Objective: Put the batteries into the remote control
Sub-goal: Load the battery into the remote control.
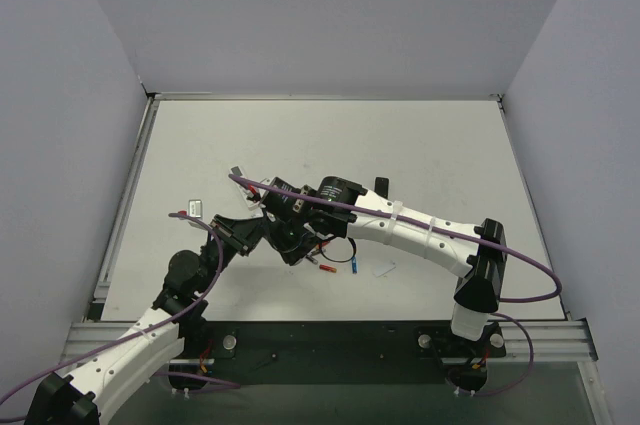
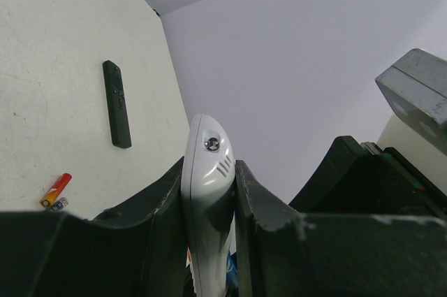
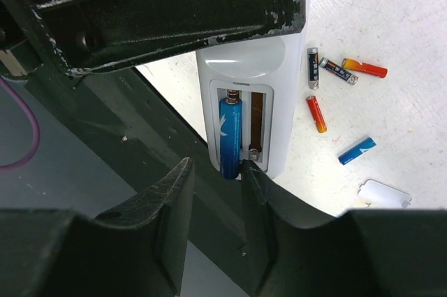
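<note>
My left gripper (image 2: 209, 171) is shut on the white remote control (image 2: 209, 143), holding it on edge above the table. In the right wrist view the remote control (image 3: 241, 66) shows its open back. One blue battery (image 3: 231, 136) lies in the left slot of the recess, and the right slot (image 3: 257, 122) is bare. My right gripper (image 3: 215, 171) is open, its fingertips on either side of that battery's lower end; the right fingertip (image 3: 251, 175) is against it. A second blue battery (image 3: 357, 150) lies on the table. Both grippers meet at the table's middle (image 1: 280, 230).
Red-orange cells (image 3: 316, 114) (image 3: 364, 68) and two dark cells (image 3: 313, 68) (image 3: 339, 71) lie near the loose blue one. A white battery cover (image 3: 385, 193) rests beside them. A slim black remote (image 2: 117, 103) lies further off.
</note>
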`<state>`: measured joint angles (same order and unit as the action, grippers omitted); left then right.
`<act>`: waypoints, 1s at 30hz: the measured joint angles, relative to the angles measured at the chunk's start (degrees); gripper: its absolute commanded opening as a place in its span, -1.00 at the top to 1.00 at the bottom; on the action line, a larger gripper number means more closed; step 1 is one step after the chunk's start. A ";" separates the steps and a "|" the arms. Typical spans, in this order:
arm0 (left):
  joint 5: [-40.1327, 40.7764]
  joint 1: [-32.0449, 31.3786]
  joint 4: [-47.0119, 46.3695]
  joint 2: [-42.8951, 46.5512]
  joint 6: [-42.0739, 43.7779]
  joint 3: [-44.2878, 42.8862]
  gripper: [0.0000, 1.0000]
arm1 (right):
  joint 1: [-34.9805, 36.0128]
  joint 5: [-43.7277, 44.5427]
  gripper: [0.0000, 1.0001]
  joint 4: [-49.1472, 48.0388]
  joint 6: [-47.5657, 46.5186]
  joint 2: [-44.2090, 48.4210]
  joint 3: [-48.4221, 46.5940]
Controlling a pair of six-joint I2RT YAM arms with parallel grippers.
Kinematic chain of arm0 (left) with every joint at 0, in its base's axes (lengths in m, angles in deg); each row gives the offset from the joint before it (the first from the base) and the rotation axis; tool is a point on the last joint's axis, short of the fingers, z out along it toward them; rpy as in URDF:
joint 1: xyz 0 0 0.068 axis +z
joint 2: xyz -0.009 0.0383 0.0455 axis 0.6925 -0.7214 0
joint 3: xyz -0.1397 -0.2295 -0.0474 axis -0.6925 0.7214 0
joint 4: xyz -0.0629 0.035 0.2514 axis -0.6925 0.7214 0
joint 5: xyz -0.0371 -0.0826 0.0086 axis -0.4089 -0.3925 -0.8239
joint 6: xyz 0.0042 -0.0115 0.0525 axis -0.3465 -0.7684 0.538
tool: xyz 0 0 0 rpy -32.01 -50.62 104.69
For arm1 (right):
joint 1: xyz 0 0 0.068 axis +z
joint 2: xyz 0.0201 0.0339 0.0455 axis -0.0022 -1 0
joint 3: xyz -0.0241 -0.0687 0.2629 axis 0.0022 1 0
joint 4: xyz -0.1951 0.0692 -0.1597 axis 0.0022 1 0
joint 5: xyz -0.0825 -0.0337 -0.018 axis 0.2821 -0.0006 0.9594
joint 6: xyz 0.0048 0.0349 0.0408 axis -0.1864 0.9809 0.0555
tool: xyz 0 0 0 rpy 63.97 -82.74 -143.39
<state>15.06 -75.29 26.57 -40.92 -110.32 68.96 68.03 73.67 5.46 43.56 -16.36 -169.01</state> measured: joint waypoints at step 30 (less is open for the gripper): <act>-4.98 -0.13 6.25 -1.07 -8.87 0.00 1.00 | -1.20 -12.13 -0.01 -9.27 -27.23 21.53 10.14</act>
<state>10.07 -75.42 32.82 -41.99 -119.20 68.96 66.82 61.54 -3.81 16.33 5.17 -158.87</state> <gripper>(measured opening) 0.352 0.508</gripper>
